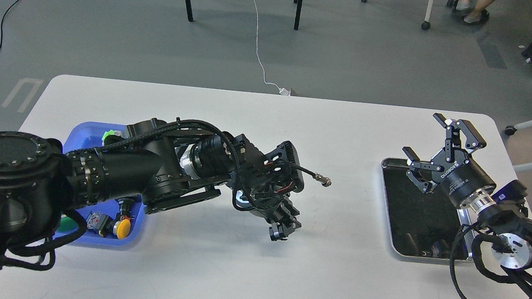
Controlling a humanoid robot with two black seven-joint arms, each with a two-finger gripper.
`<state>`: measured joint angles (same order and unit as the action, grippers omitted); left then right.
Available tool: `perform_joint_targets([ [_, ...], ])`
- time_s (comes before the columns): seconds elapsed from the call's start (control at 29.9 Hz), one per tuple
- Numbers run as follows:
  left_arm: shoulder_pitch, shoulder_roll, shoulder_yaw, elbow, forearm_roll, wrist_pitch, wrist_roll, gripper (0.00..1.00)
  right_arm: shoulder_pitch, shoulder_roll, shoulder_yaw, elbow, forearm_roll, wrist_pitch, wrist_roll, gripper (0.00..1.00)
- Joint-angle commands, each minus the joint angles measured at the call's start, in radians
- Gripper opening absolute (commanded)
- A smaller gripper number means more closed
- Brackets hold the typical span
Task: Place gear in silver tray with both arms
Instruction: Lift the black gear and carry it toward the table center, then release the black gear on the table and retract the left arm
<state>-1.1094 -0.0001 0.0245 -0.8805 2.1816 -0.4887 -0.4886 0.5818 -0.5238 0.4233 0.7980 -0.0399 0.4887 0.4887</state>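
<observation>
- White table point(331, 283) with rounded corners carries everything; grey floor with cables and chair legs lies beyond its far edge.
- Silver tray point(388, 220) sits near the table's right edge, long side running front to back. Raised shiny rim, dark mirror floor. No gear visible on the part of the floor that shows; the near right corner is hidden behind the right arm.
- Blue plastic tray point(83, 133) sits near the table's left edge, largely covered by the left arm. Showing around the arm: a small green piece point(110, 132) at its far side, and a yellow-capped part point(122, 228) and a small grey-and-red part point(94, 221) at its near side.
- No gear can be picked out for certain: nothing in the blue tray reads clearly as one from here.
- Left gripper point(282, 230) hangs over bare table just right of centre, well apart from both trays, pointed down and towards the near edge. It is seen dark and end-on; cannot tell whether the fingers are spread or pressed together, or whether anything sits between them.
- Right gripper point(435, 141) is raised above the silver tray's far end, tilted up and away. Its two fingers are spread wide, with nothing between them.
</observation>
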Motion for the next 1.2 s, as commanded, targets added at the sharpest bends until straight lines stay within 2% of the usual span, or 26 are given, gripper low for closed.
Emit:
perform_joint_targets([
  [0.0, 0.006, 0.0, 0.002, 0.001, 0.0, 0.0, 0.0, 0.14, 0.0, 0.001, 0.0, 0.001, 0.0, 0.0, 0.0, 0.99],
  [0.23, 0.008, 0.0, 0.008, 0.006, 0.0, 0.0, 0.0, 0.22, -0.002, -0.005, 0.0, 0.001, 0.0, 0.0, 0.0, 0.99],
  [0.27, 0.008, 0.0, 0.008, 0.009, 0.0, 0.0, 0.0, 0.27, -0.003, -0.005, 0.0, 0.001, 0.0, 0.0, 0.0, 0.99],
  [0.37, 0.01, 0.0, 0.008, 0.011, 0.0, 0.0, 0.0, 0.51, -0.002, -0.005, 0.002, 0.001, 0.0, 0.0, 0.0, 0.99],
  [0.4, 0.013, 0.0, 0.008, 0.009, 0.0, 0.0, 0.0, 0.68, -0.002, -0.005, 0.002, 0.001, 0.0, 0.0, 0.0, 0.99],
  [0.43, 0.013, 0.0, 0.006, 0.009, 0.0, 0.0, 0.0, 0.76, -0.002, -0.005, 0.0, 0.001, 0.0, 0.0, 0.0, 0.99],
  [0.5, 0.017, 0.0, 0.002, 0.008, 0.0, 0.0, 0.0, 0.82, -0.002, -0.007, 0.0, 0.001, 0.0, 0.0, 0.0, 0.99],
  [0.67, 0.005, 0.0, -0.018, 0.0, 0.0, 0.0, 0.0, 0.88, -0.002, -0.005, 0.002, 0.003, 0.0, 0.0, 0.0, 0.99],
  [0.8, -0.01, 0.0, -0.116, -0.012, -0.144, 0.0, 0.0, 0.91, -0.002, -0.008, 0.003, 0.004, 0.0, 0.0, 0.0, 0.99],
  [0.97, 0.014, 0.165, -0.283, -0.061, -0.458, 0.0, 0.0, 0.93, -0.002, -0.019, 0.005, 0.004, 0.0, 0.0, 0.0, 0.99],
  [1.04, 0.072, 0.247, -0.323, -0.084, -0.657, 0.0, 0.0, 0.98, -0.003, -0.019, 0.005, 0.006, 0.0, 0.0, 0.0, 0.99],
  [1.17, 0.198, 0.395, -0.379, -0.117, -1.105, 0.018, 0.0, 0.98, -0.002, -0.019, 0.0, 0.006, -0.002, 0.0, 0.0, 0.99],
])
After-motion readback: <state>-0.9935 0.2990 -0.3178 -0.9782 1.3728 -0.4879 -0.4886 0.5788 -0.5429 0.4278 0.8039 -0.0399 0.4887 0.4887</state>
